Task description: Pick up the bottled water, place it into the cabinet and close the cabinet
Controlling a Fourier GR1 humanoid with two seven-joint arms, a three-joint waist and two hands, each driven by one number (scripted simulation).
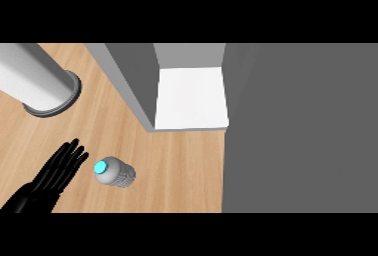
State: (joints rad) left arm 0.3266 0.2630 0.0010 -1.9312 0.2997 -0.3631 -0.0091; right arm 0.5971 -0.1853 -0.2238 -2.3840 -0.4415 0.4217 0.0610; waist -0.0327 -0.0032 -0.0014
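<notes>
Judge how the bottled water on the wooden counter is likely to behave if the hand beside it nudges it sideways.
The bottled water stands upright, seen from above, cap up, so a high nudge would probably tip it. Its round body suggests it would roll once down. The ribbed sides may help the left hand, open just beside it, avoid slipping.

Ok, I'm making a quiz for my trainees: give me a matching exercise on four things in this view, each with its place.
Things:
1. bottled water
2. left hand
3. cabinet
4. grey-and-white cylinder

Places:
A. far left of the counter
B. open, white shelf showing
C. upright, cyan cap up
D. lower left, fingers straight

Pairs: 1-C, 2-D, 3-B, 4-A
</notes>
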